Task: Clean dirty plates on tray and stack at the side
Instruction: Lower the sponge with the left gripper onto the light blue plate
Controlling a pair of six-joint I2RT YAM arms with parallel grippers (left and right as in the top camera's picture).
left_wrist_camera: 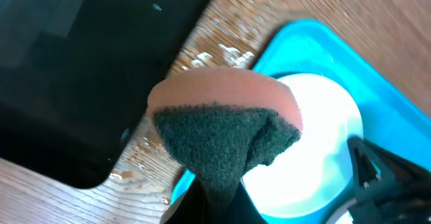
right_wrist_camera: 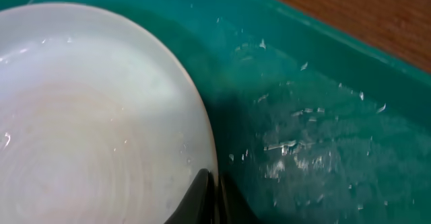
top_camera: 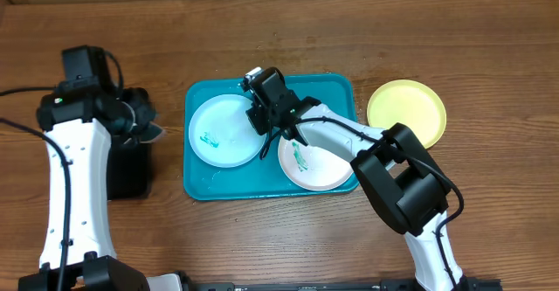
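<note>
Two white plates (top_camera: 316,162) on tray (top_camera: 197,184), yellow-green plate (top_camera: 407,109) outside

Left arm (top_camera: 70,186) and right arm (top_camera: 403,182): white link shells, black joint housings, black cables alongside. Right gripper (top_camera: 258,121) black throughout.

Sponge (left_wrist_camera: 225,133), black tray (top_camera: 129,173), wooden table (top_camera: 279,239)

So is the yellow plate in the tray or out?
Out. The yellow plate sits on the table, beside the tray.
</note>
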